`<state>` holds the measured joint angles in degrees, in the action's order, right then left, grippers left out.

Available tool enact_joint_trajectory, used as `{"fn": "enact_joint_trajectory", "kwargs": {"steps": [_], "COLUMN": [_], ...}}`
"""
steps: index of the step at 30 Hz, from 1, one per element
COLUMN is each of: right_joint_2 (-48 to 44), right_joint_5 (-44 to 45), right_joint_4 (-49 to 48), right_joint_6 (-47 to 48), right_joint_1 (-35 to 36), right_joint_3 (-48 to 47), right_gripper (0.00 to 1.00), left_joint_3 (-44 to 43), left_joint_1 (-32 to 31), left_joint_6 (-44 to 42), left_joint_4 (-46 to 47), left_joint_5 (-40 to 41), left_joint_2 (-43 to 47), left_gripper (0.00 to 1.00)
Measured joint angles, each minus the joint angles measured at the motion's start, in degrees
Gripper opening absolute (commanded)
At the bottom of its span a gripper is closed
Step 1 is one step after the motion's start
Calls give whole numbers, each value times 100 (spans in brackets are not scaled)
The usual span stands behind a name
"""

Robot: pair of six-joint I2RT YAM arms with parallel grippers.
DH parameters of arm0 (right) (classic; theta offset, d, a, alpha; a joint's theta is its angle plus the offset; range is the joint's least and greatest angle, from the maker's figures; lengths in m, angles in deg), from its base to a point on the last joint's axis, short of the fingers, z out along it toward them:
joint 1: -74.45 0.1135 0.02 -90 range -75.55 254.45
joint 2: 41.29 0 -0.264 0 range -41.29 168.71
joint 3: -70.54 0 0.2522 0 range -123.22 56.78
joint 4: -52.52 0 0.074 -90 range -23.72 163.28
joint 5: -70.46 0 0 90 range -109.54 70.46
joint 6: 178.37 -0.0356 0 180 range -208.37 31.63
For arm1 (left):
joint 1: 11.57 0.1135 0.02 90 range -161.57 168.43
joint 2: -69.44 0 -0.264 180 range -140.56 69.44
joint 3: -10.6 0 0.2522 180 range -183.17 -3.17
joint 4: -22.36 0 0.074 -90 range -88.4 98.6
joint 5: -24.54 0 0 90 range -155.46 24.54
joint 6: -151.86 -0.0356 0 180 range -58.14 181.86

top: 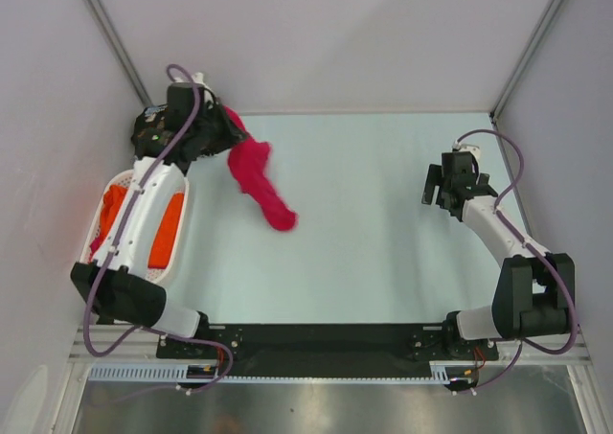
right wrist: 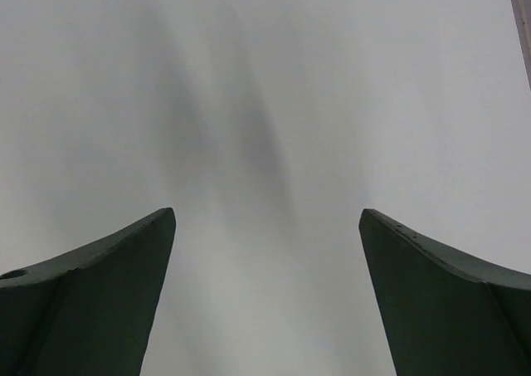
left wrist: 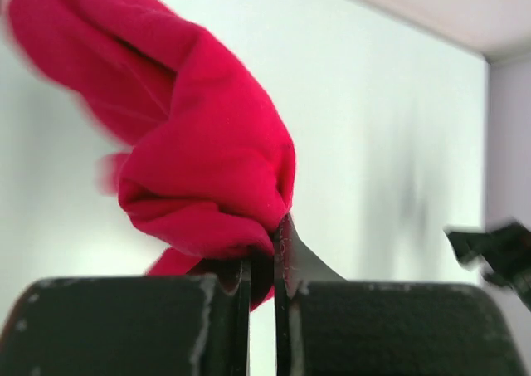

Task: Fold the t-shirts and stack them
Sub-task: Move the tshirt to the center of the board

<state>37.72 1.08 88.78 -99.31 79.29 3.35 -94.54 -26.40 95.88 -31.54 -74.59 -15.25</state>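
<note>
A crimson red t-shirt point(top: 261, 181) hangs bunched from my left gripper point(top: 222, 118) at the back left of the table, its lower end trailing toward the middle. The left wrist view shows the jaws nearly together, pinching a fold of the red t-shirt point(left wrist: 199, 160) right at my left gripper point(left wrist: 262, 251). An orange t-shirt point(top: 169, 231) lies in the white basket point(top: 184, 209) under my left arm. A black t-shirt point(top: 153, 132) lies heaped behind the basket. My right gripper point(top: 433, 183) hovers open over bare table at the right, nothing between its fingers point(right wrist: 108, 293).
Grey walls close in the table on the left, back and right. The white basket stands along the left edge. My right arm's tip point(left wrist: 498, 256) shows at the right edge of the left wrist view.
</note>
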Motion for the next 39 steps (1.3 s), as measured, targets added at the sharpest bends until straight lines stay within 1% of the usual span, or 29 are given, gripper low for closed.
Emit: {"fn": "enact_joint_trajectory", "kwargs": {"steps": [3, 5, 8, 10, 12, 13, 14, 15, 16, 21, 23, 25, 26, 28, 29, 30, 33, 35, 36, 38, 39], "right_joint_2": [46, 46, 46, 46, 44, 35, 11, -17, -72, -409, -468, -455, -437, -376, -337, -291, -184, -114, -81, -11, 26], "right_joint_5": [15, 37, 61, 90, 103, 109, 122, 127, 142, 151, 149, 133, 114, 24, -61, -149, -352, -422, -455, -498, -509], "right_joint_4": [-9, -15, -15, -15, -13, -11, -9, 2, -4, 48, 48, 101, 133, 166, 160, 140, 70, 28, 9, -4, -4], "right_joint_6": [0, 0, 0, 0, 0, 0, 2, 4, 7, 20, 24, 22, 17, -15, -50, -98, -177, -216, -234, -256, -264], "right_joint_1": [0, 2, 0, 0, 0, 0, 0, 0, 0, -70, -107, -129, -136, -144, -144, -144, -87, 26, 101, 249, 323], "right_joint_3": [0, 0, 0, 0, 0, 2, 17, 26, 57, 170, 153, 59, -17, -214, -339, -455, -706, -787, -802, -804, -804], "right_gripper": [100, 100, 100, 100, 100, 100, 100, 100, 100, 100, 100, 100, 100, 99, 99, 98, 98, 98, 98, 98, 98], "left_joint_3": [-535, -1093, -1738, -2004, -2350, -2538, -2695, -2778, -2822, -3073, -3086, -3082, -3071, -2844, -2629, -2190, -835, 4, 302, 678, 782], "left_joint_1": [282, 286, 262, 179, -85, -269, -472, -691, -896, -1991, -2446, -2811, -2929, -2973, -2920, -2806, -2184, -1637, -1338, -916, -802], "left_joint_6": [-354, -579, -719, -774, -870, -916, -949, -966, -986, -994, -1014, -1047, -1080, -1139, -1145, -1141, -1005, -929, -898, -879, -881], "left_joint_4": [-579, -765, -778, -763, -778, -780, -750, -710, -691, -911, -990, -1147, -1167, -1102, -1025, -778, -219, 214, 345, 507, 538], "left_joint_5": [745, 870, 431, 7, -400, -581, -737, -855, -977, -1917, -2253, -2435, -2459, -2413, -2378, -2337, -2229, -2168, -2090, -1939, -1869], "left_joint_2": [221, 223, 11, -343, -946, -1325, -1775, -2253, -2721, -4892, -5370, -5425, -5322, -4907, -4647, -4205, -2771, -1858, -1493, -1032, -927], "left_gripper": [0, 0, 0, 0, 0, 6, 31, 78, 99, 100, 100, 100, 99, 100, 100, 100, 100, 99, 100, 100, 94]}}
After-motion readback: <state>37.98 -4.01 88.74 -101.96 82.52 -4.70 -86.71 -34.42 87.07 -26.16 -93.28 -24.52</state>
